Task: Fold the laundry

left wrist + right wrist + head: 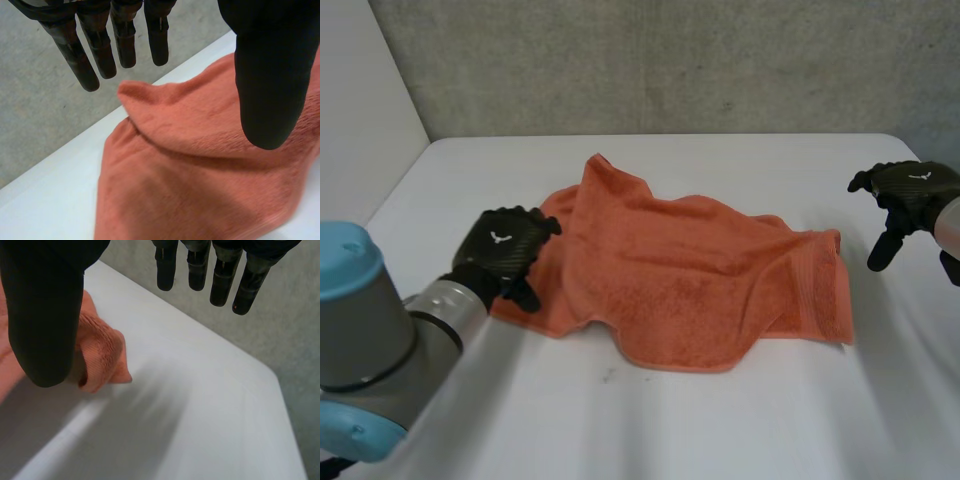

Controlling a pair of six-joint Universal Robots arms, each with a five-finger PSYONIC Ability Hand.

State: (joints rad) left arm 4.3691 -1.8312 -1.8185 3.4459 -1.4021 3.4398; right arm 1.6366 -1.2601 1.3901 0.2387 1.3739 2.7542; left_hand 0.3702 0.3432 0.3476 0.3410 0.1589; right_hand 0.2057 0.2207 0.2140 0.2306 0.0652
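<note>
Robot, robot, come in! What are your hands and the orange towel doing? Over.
Left hand open over left edge of orange towel. Right hand open, just off its right end. Towel rumpled, not yet folded. Nothing in the way.

No words or numbers can be read. The left hand [503, 252] and the right hand [908, 190] each carry a small white mark [500, 238] on the back, too small to make out.
</note>
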